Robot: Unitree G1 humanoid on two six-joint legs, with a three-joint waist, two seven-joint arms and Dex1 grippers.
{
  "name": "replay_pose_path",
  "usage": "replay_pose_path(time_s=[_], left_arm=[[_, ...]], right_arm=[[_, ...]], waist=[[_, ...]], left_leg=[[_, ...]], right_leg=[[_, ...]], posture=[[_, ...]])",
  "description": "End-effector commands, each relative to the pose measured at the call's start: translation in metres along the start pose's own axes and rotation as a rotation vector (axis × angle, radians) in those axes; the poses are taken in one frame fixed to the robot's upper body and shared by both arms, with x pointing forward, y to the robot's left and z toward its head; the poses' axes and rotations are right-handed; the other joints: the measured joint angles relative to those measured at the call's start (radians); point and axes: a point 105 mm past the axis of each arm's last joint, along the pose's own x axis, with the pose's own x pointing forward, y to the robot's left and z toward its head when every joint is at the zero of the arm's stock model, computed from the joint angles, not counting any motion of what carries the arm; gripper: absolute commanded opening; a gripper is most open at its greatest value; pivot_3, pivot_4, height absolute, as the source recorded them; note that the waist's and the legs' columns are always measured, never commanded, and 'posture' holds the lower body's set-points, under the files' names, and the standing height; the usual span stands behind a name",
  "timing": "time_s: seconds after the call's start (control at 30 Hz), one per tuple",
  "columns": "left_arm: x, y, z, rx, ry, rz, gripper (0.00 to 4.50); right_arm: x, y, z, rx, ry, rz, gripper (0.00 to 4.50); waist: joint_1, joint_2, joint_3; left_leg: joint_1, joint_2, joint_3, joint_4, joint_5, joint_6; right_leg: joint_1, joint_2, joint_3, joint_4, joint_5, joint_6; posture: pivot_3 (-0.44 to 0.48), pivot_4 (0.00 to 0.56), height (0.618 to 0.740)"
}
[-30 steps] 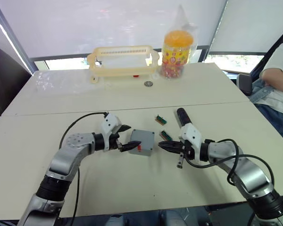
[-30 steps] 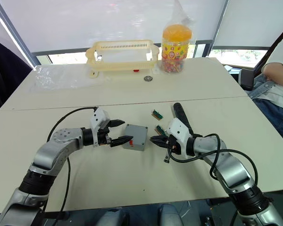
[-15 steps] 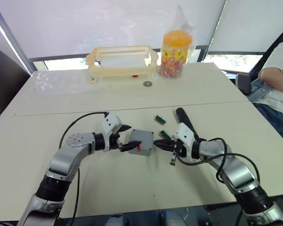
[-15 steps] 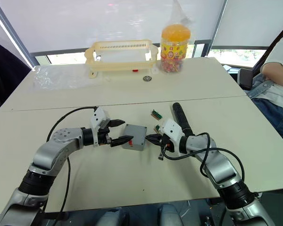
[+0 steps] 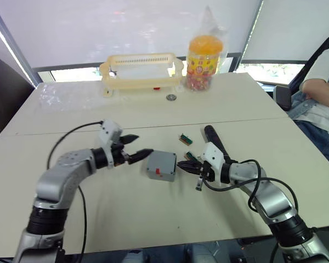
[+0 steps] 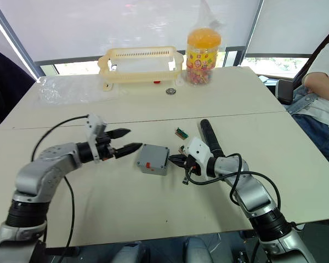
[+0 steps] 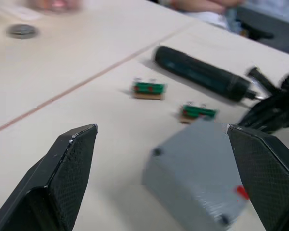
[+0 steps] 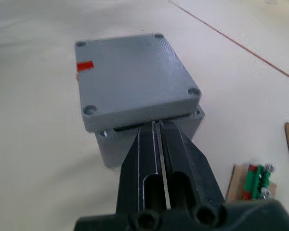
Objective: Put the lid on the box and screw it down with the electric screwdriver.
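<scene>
Black fingers of the right gripper [image 8: 156, 130] are pressed together, tips at the seam between the lid [image 8: 135, 77] and the box [image 6: 152, 159], mid-tabletop. Left gripper [image 6: 126, 140] gapes empty beside it; the electric screwdriver [image 6: 209, 137] lies nearer the right edge.

Lid [image 8: 135, 77] sitting on box [image 8: 149, 132], hiding box interior; right gripper [image 8: 156, 126] fingertips disappearing into gap under lid edge; screwdriver [image 5: 213, 138] tip lying hidden behind right gripper; person [image 5: 322, 82] being cut off by frame edge.
</scene>
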Motion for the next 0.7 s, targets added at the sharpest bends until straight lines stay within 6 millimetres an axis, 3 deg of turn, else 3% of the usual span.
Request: replay_pose_path(time_s=[0.03, 0.23, 0.7], left_arm=[[-0.022, -0.002, 0.002, 0.031, 0.03, -0.004, 4.42], [-0.034, -0.017, -0.022, 0.091, 0.165, -0.081, 4.42], [0.0, -0.002, -0.039, 0.137, 0.129, -0.009, 4.42]], right_arm=[[-0.004, -0.007, 0.009, -0.043, -0.031, -0.023, 0.08], [-0.01, -0.009, 0.011, -0.052, -0.032, -0.03, 0.08], [-0.01, -0.003, 0.008, -0.047, -0.023, -0.022, 0.08]], waist=[[-0.001, 0.0, 0.0], [0.008, 0.0, 0.0], [0.004, 0.0, 0.0]], left_leg=[[0.0, 0.0, 0.0, 0.0, 0.0, 0.0], [-0.001, 0.0, 0.0, 0.001, 0.0, 0.0], [-0.001, 0.0, 0.0, 0.002, 0.0, 0.0]], right_leg=[[0.0, 0.0, 0.0, 0.0, 0.0, 0.0], [0.0, -0.001, 0.0, 0.0, 0.0, 0.0], [0.0, -0.001, 0.0, 0.0, 0.0, 0.0]], posture=[[0.0, 0.15, 0.74], [0.0, 0.15, 0.74], [0.0, 0.15, 0.74]])
